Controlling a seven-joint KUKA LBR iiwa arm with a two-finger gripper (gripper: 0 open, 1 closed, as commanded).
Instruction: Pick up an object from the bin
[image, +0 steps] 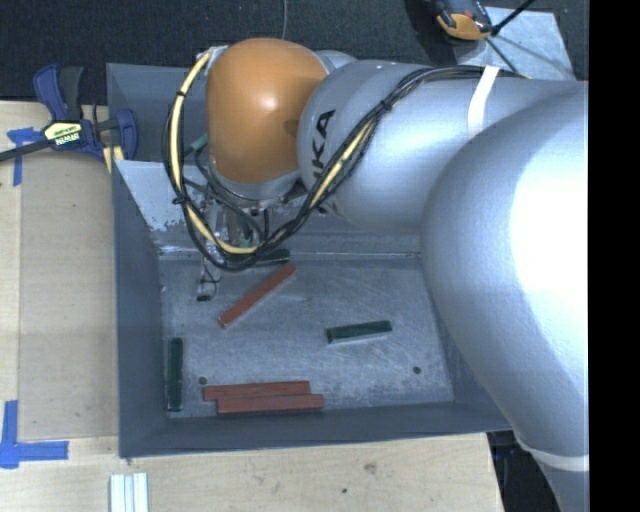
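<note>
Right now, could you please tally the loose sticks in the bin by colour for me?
Red-brown sticks: 3 (one slanted, two side by side)
Dark green sticks: 2 (second by the left wall)
Total in view: 5

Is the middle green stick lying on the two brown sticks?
No, the green stick lies apart from the brown sticks, bare floor between.

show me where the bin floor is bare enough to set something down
Widest bare patch: mid-floor, bordered by the tilted brown stick, the short green bar and the two brown sticks at the front wall. Also bare right of the green bar. Crowded back left, where the tool hangs by the tilted stick.
</note>
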